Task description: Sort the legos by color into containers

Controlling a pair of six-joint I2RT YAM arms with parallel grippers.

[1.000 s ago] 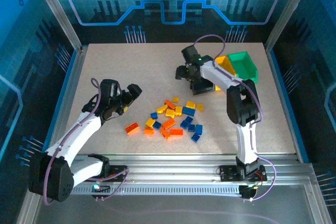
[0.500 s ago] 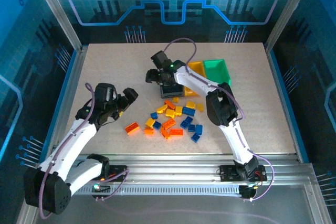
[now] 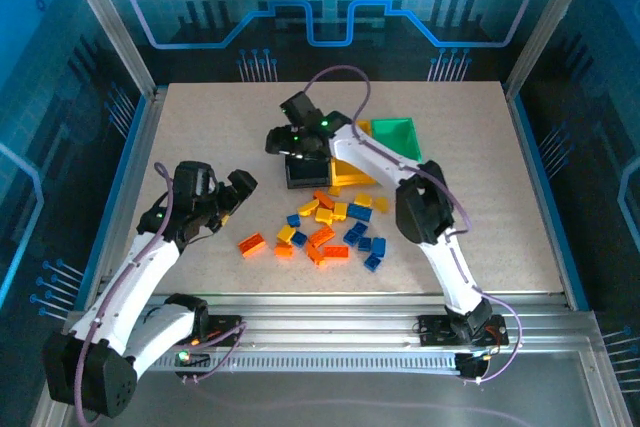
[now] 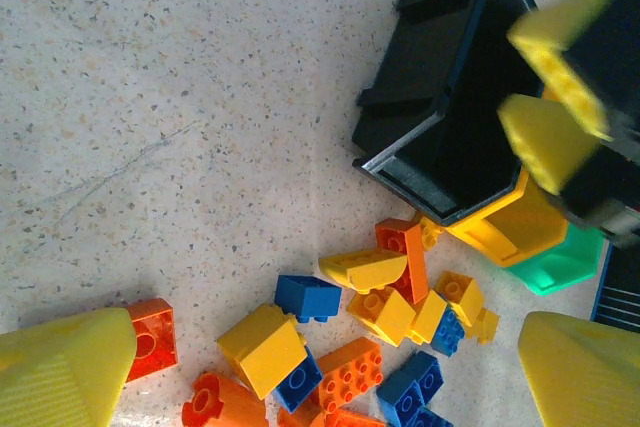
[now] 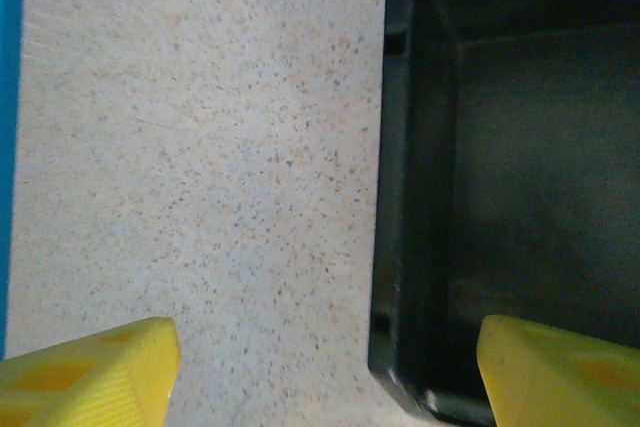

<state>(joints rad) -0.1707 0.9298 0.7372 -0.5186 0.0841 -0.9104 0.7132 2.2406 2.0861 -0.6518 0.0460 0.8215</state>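
Top external: bricks (image 3: 325, 225) lie right of the splayed, empty left gripper (image 3: 233, 199); right gripper (image 3: 292, 147) straddles the black bin (image 3: 310, 183) wall, unclenched.

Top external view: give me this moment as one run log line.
left end effector: open, empty, beside legos | right end effector: open, straddling wall of black bin | legos: unsorted on table

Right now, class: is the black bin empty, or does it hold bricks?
Empty, as far as shown: the black bin has a bare floor in both wrist views.
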